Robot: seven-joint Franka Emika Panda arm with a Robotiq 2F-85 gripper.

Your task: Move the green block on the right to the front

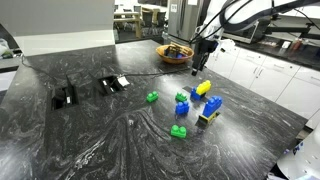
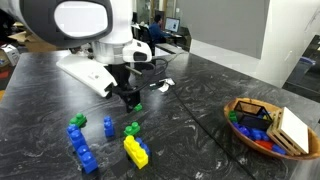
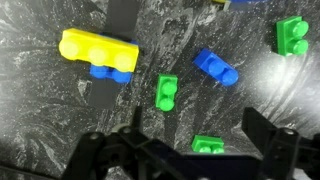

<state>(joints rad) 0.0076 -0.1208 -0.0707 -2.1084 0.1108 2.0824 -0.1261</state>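
Note:
Three green blocks lie on the dark marble table. In an exterior view they are at the left (image 1: 152,97), the middle (image 1: 182,97) and the front (image 1: 178,131). In the wrist view one green block (image 3: 208,146) lies on the table between my fingers, another (image 3: 166,92) is further out and a third (image 3: 292,35) is at the upper right. My gripper (image 3: 186,135) is open and empty, held above the table. It shows in both exterior views (image 1: 205,43) (image 2: 129,97), with a green block (image 2: 137,106) below it.
Blue bricks (image 1: 212,104) (image 3: 216,68) and a yellow brick on a blue one (image 3: 98,50) (image 2: 134,150) lie among the green ones. A wooden bowl of toys (image 1: 175,53) (image 2: 262,125) stands apart. Black items (image 1: 65,96) with cables lie on the table.

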